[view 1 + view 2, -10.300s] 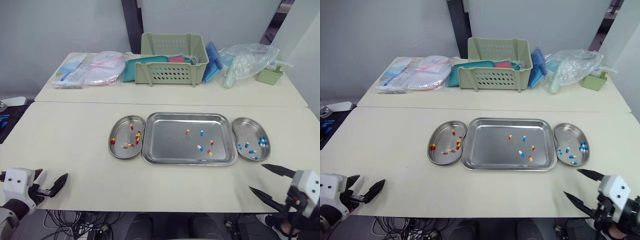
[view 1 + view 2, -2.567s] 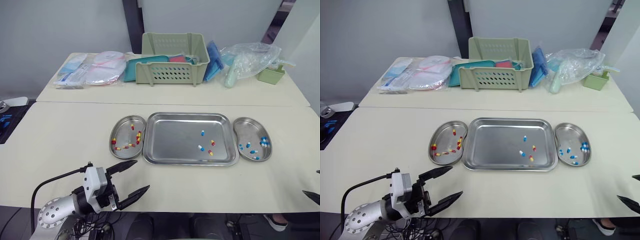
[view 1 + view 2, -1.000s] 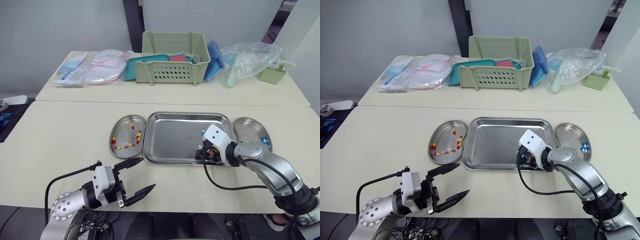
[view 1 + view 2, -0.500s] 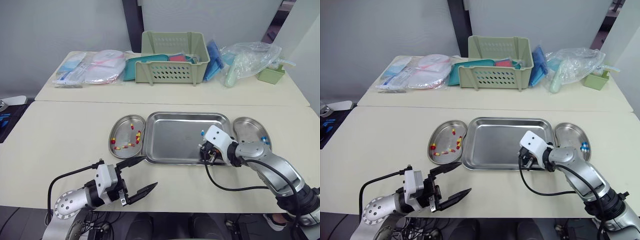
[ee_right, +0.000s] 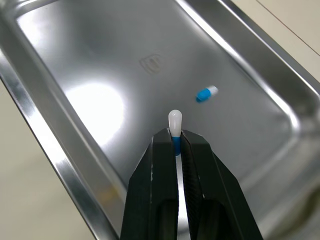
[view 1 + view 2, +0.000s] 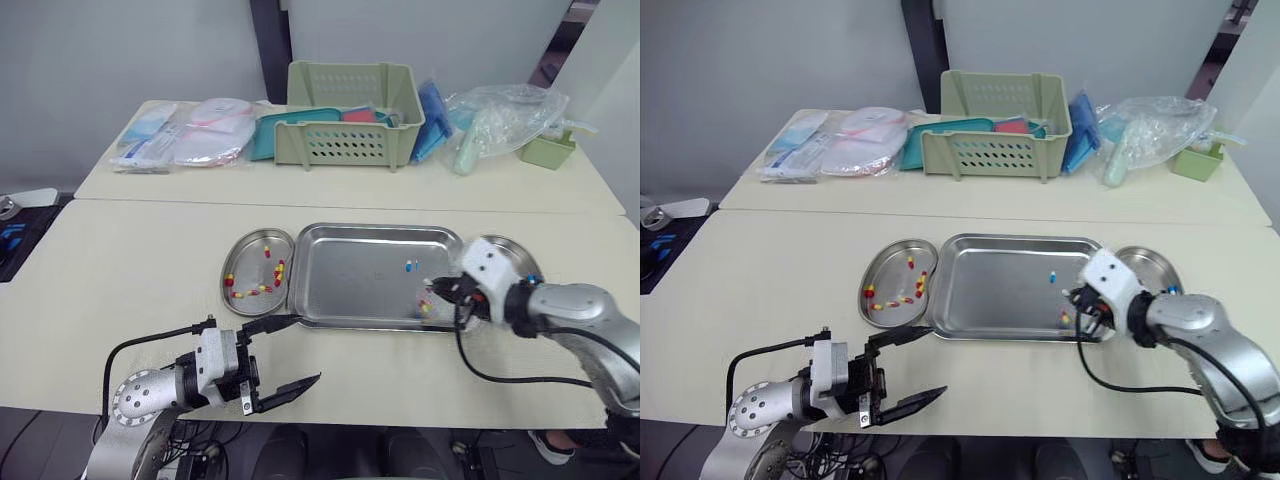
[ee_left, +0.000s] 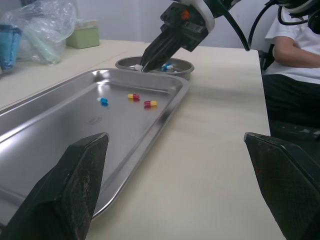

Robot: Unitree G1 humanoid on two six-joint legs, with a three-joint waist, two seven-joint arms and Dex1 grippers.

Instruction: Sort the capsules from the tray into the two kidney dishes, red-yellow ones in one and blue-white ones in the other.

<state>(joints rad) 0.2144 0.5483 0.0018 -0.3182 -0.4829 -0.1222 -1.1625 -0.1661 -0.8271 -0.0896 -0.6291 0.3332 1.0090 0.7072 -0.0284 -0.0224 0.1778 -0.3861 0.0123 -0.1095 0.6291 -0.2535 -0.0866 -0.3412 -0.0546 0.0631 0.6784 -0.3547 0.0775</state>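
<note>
A steel tray point(image 6: 345, 262) lies between two kidney dishes. The left dish point(image 6: 243, 262) holds several red-yellow capsules. The right dish point(image 6: 509, 252) holds blue-white ones and is partly hidden by my right arm. My right gripper point(image 5: 174, 136) is shut on a blue-white capsule point(image 5: 173, 120), held just above the tray's right part point(image 6: 436, 296). In the tray lie one blue-white capsule point(image 6: 410, 265) and two red-yellow capsules point(image 7: 133, 96) point(image 7: 150, 103). My left gripper point(image 6: 303, 350) hangs open over the table's near edge, in front of the tray's left corner, with nothing in it.
On the far table stand a green basket point(image 6: 350, 115), flat packets point(image 6: 190, 130), a clear plastic bag point(image 6: 505, 110) and a small green holder point(image 6: 548, 150). A seated person point(image 7: 295, 55) is beyond the table's right end.
My right gripper has shut on a blue-white capsule in the tray and carried it to the right, towards the right dish. My left gripper stays open in about the same place.
</note>
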